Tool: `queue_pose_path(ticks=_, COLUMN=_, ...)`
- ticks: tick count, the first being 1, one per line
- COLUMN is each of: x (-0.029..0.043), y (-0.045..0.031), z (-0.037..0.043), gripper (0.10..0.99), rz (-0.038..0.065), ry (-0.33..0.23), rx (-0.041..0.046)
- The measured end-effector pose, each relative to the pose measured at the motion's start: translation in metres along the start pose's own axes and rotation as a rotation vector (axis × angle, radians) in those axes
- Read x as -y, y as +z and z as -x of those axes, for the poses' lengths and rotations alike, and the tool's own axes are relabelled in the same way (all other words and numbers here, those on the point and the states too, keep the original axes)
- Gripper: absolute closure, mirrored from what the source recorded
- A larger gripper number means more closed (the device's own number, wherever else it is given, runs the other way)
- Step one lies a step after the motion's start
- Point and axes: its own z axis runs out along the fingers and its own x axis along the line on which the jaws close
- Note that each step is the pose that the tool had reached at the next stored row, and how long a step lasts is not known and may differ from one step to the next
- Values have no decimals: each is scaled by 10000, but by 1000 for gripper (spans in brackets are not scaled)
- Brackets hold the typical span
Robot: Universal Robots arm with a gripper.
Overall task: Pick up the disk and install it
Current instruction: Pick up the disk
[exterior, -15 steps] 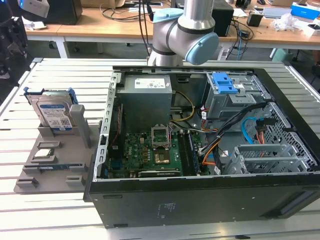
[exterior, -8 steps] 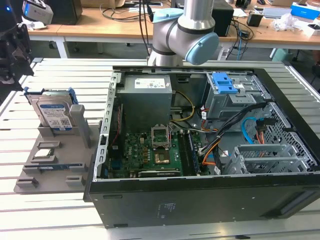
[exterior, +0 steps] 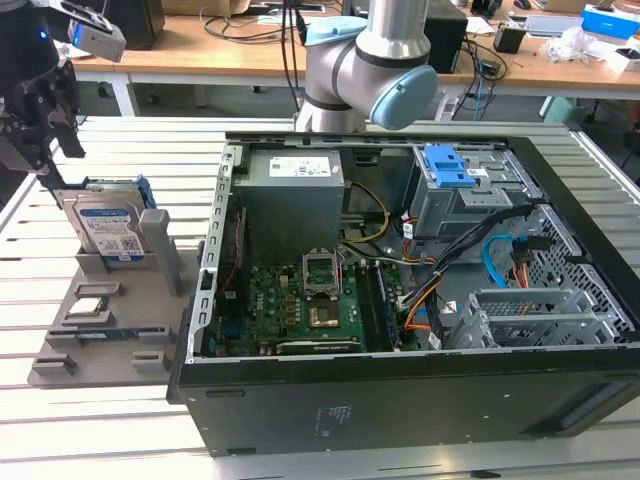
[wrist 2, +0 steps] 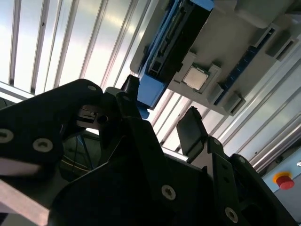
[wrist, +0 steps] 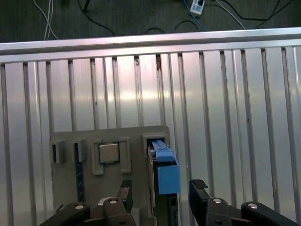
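Hovering over the disk with jaws spread either side, the gripper holds nothing; the disk stands in its grey holder, uninstalled.

Disk lower end hidden in grey holder, gripper cut by picture edge

A robotics lab or electronics workshop: the black pincer hangs over a ribbed aluminium slotted table, an opened black desktop computer case well off to its side, cluttered wooden workbenches strewn with cables beyond it.
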Motion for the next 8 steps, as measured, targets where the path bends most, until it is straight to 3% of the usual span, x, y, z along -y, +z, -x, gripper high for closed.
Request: queue_pose_path(ticks=8, x=33, y=173, z=46, gripper=486, rz=-1, ry=-1, rx=1)
